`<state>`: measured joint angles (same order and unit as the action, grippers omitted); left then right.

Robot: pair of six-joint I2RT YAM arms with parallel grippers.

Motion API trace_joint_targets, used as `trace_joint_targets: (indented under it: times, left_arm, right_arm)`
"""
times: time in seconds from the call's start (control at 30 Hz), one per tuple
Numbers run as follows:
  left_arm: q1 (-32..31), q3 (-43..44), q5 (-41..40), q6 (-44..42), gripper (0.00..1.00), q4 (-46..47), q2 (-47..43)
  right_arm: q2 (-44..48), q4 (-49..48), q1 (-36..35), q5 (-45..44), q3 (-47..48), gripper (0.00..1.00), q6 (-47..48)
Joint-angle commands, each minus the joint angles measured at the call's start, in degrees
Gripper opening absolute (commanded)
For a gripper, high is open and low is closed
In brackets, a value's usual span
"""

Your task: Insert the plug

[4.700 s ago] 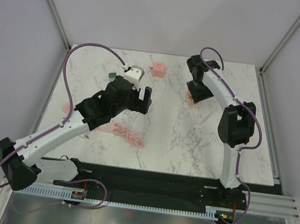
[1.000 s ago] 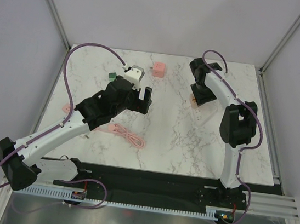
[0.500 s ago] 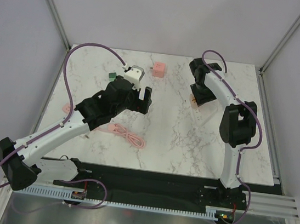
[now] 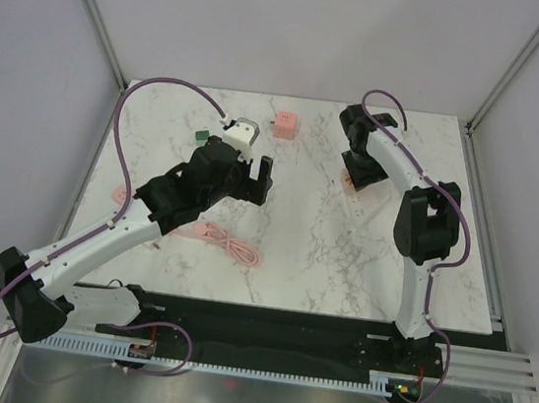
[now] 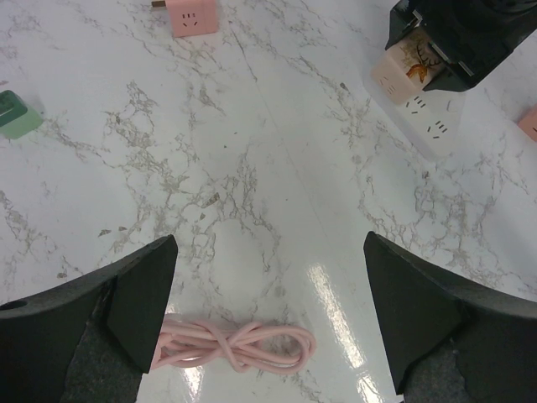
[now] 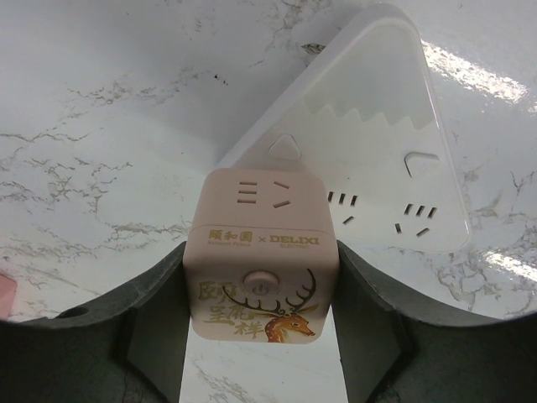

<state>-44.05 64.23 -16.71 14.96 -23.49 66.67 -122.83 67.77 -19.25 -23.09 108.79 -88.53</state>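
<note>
My right gripper [image 6: 262,256] is shut on a pale pink cube plug [image 6: 263,252] with a gold deer print, one finger on each side. The cube sits over one end of a white power strip [image 6: 369,151] lying on the marble table. I cannot tell whether its prongs are in the sockets. In the top view the right gripper [image 4: 356,176] is at the back right, above the strip [image 4: 360,208]. My left gripper [image 4: 258,174] is open and empty above the table's middle; the left wrist view shows the cube [image 5: 409,71] and strip [image 5: 434,128] far off.
A coiled pink cable [image 4: 230,246] lies under the left arm and shows in the left wrist view [image 5: 243,346]. A second pink cube [image 4: 284,126] and a green block [image 4: 201,136] sit at the back. A pink object [image 4: 120,192] lies at the left edge.
The right gripper with the pink cube has shifted slightly down, and a little to the right and toward the front. The left arm has not moved.
</note>
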Motion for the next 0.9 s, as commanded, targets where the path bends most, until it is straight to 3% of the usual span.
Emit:
trace_joint_targets:
  times: [0.0,0.33,0.87]
  left_arm:
    - [0.28,0.11,-2.01,-2.57,1.0,2.3,-1.11]
    - [0.28,0.11,-2.36,-2.66,1.0,2.3,-0.84]
    - [0.28,0.02,-3.07,-2.66,1.0,2.22,-1.28]
  right_arm:
    - [-8.13,1.05,0.7,-0.37,-3.76,0.0,0.29]
    - [-8.84,-1.76,0.61,-0.02,-9.65,0.0,-0.06]
    - [-11.29,0.88,-2.38,-6.26,-9.48,0.0,-1.38]
